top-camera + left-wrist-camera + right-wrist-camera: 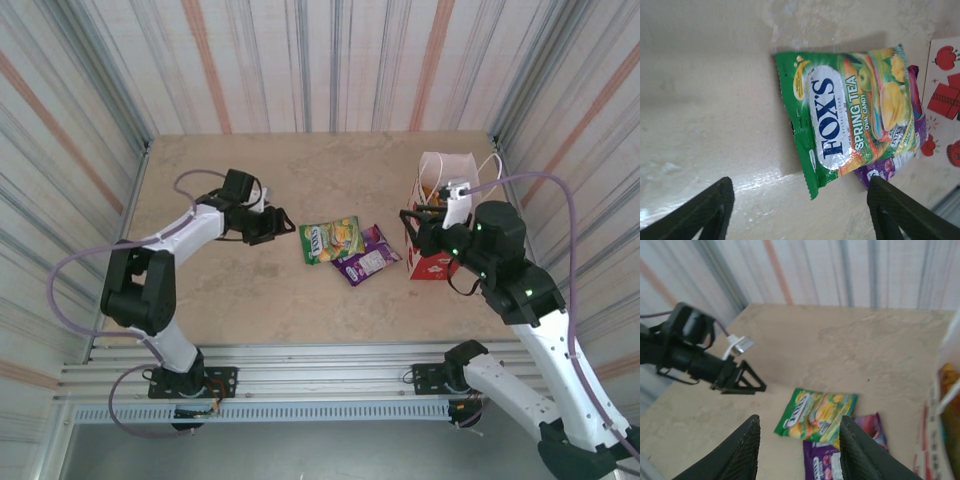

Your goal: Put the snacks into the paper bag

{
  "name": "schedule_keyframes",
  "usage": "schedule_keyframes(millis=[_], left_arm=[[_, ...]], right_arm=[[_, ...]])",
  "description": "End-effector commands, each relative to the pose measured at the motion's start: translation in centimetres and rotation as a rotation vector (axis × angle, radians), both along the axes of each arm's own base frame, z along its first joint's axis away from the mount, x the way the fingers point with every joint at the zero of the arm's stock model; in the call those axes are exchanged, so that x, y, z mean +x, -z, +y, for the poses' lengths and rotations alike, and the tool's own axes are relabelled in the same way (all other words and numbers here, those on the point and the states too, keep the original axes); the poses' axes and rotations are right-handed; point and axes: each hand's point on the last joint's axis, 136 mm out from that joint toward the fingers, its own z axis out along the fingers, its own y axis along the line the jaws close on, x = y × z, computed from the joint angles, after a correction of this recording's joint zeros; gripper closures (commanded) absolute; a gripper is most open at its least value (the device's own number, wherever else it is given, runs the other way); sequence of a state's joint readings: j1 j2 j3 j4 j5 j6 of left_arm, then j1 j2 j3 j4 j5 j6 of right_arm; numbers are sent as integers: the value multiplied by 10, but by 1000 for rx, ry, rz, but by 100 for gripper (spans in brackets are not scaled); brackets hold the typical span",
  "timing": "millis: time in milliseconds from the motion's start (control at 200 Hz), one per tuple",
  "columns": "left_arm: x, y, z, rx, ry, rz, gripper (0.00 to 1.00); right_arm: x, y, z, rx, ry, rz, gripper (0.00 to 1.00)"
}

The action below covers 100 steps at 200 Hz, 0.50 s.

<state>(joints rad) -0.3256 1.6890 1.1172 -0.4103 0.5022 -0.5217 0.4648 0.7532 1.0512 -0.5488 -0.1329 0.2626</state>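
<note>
The green packet [331,240] lies flat at centre frame, overlapping the purple packet [366,258], bag [436,165] at right. Looks light, slippery: pinch a crimped edge. The left gripper [275,222] gapes wide, the right gripper [799,419] half-open, both empty

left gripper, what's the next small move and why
Probably ease the left gripper forward and down onto the near edge of the green FOX'S packet. Its jaws stand open and empty, and the packet lies flat just ahead of them, untouched, overlapping the purple packet, so taking the top one first looks sensible.
</note>
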Motion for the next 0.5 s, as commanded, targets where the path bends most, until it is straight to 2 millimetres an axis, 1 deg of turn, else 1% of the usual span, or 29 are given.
schedule_keyframes(millis=[0, 75, 235, 356, 496], left_arm=[[-2, 11, -15, -111, -49, 73, 32], [-1, 24, -18, -122, -64, 104, 36], [0, 43, -28, -139, -61, 148, 42], [-1, 53, -38, -156, -55, 176, 48], [1, 62, -48, -151, -41, 189, 55]], right_arm=[[-1, 10, 7, 1, 1, 25, 55], [0, 11, 15, -3, -22, 17, 56], [2, 9, 26, -18, -49, 8, 55], [2, 11, 31, -22, -60, 4, 55], [1, 11, 31, -30, -58, -4, 55]])
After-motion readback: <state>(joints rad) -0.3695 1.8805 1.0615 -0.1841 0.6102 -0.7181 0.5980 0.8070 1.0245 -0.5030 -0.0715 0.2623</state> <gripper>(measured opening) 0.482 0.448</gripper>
